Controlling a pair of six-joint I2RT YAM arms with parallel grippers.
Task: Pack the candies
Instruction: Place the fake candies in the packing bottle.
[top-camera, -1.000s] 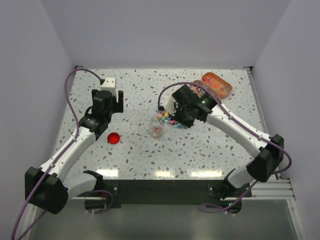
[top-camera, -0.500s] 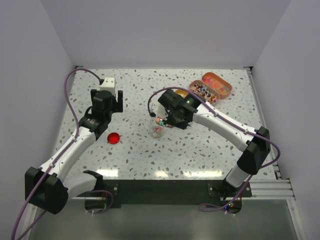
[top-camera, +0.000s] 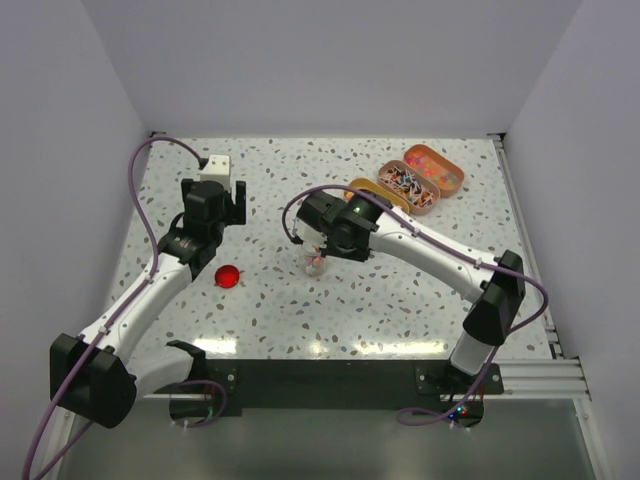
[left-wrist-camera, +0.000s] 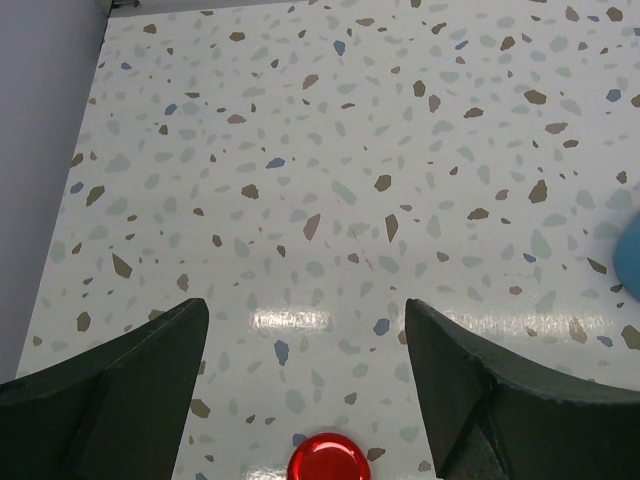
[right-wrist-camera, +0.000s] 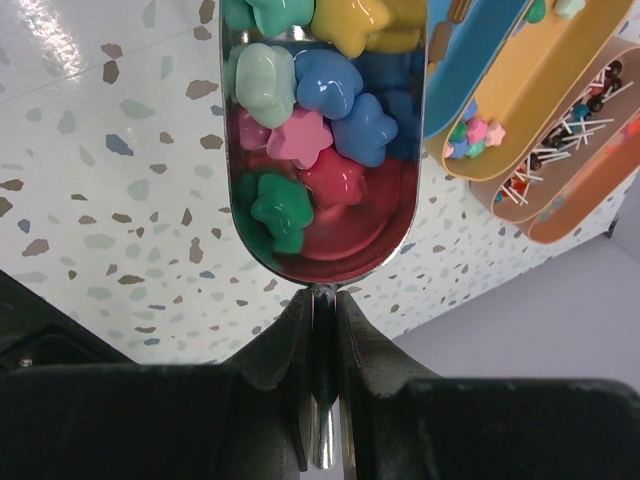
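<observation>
The right gripper (right-wrist-camera: 320, 305) is clamping its jaws together on the thin handle of a silver scoop (right-wrist-camera: 345, 250) and is holding a heaped load of star-shaped candies (right-wrist-camera: 330, 85) at the clear jar (top-camera: 314, 264) near the middle of the counter (top-camera: 270, 310). From above, the gripper is hiding part of the jar's mouth, so I cannot tell whether the scoop's lip is centred. To pour well, it likely needs to bring the lip squarely over the opening, tilt slowly so the candies slide rather than bounce, and stay low, since the jar is looking narrow and light enough to tip if nudged. The left gripper (left-wrist-camera: 305, 335) is hanging with its jaws wide apart and nothing between them, over the left half of the counter just beyond the red lid (left-wrist-camera: 328, 458). Counting: one scoop showing roughly ten candies, one jar with a few candies inside, one lid, and four oval tins (right-wrist-camera: 590, 200) lying at the far right corner with more candies, only three of them showing from above.
</observation>
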